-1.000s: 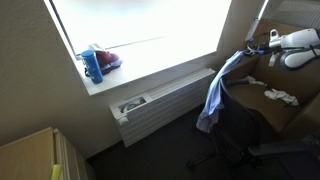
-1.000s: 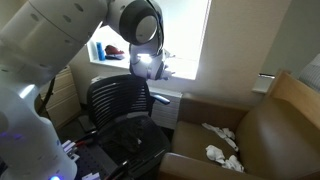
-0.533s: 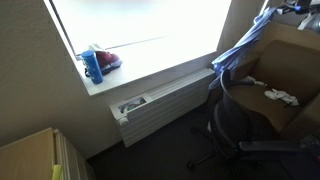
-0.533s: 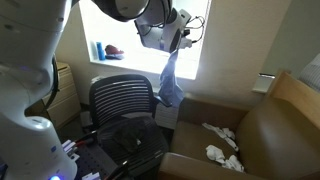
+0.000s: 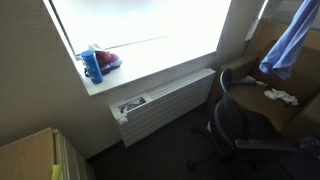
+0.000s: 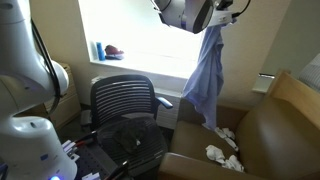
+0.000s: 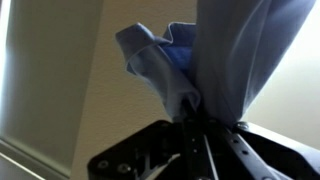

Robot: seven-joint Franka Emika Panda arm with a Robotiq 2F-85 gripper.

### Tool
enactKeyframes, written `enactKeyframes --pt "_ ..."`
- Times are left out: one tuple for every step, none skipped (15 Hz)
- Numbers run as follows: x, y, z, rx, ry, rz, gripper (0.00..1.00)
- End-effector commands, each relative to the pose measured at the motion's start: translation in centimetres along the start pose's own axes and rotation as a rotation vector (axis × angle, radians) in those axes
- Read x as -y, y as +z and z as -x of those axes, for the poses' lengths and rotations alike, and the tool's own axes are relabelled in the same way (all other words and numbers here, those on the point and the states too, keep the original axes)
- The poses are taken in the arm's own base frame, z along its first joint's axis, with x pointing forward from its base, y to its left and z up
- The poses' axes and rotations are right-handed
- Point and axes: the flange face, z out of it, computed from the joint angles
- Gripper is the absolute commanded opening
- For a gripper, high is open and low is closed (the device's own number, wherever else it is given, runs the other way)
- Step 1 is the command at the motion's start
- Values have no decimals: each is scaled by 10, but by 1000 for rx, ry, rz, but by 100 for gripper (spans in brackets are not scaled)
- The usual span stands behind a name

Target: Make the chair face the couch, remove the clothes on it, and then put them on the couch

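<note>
A blue shirt [image 6: 207, 78] hangs from my gripper [image 6: 216, 22], lifted high above the brown couch [image 6: 270, 130]. It also shows in an exterior view [image 5: 292, 40] at the right edge. In the wrist view the shirt [image 7: 215, 60] bunches between the jaws, and my gripper [image 7: 197, 128] is shut on it. The black mesh office chair [image 6: 125, 105] stands beside the couch with its seat bare; it shows in an exterior view [image 5: 235, 120] too. White clothes [image 6: 222, 142] lie on the couch seat, seen also in an exterior view [image 5: 279, 96].
A bright window with a sill holds a blue bottle [image 5: 92, 66] and a red object [image 5: 108, 60]. A white radiator [image 5: 165, 103] runs below it. A wooden cabinet [image 5: 30, 155] stands at the lower left. The robot's arm [image 6: 25, 60] fills the left side.
My gripper has lifted the blue shirt off the chair back and carried it up and over toward the couch. The chair back is now bare.
</note>
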Motion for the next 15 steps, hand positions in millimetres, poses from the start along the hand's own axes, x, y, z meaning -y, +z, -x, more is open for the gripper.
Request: enactKeyframes --pt "-69 -22 1 19 -45 148 1" --pt "-88 -28 12 49 -3 196 1" --pt "-64 -17 10 19 3 123 28" --pt "-75 -19 15 28 1 141 4" --pt "-75 -19 17 29 5 136 10" --pt "-73 -18 19 28 10 128 18" --pt "-69 -16 17 26 11 120 24" --pt "-65 -15 16 24 10 115 28" --pt "-64 -14 15 23 10 112 28" --pt "-63 -14 14 22 10 112 53" --pt "-79 -19 13 30 22 156 54" --pt "-103 -26 7 31 -8 215 14" --pt "-125 -33 4 29 -35 265 14" --pt "-132 -35 9 30 -18 273 57" --pt "-114 -28 16 32 7 226 60"
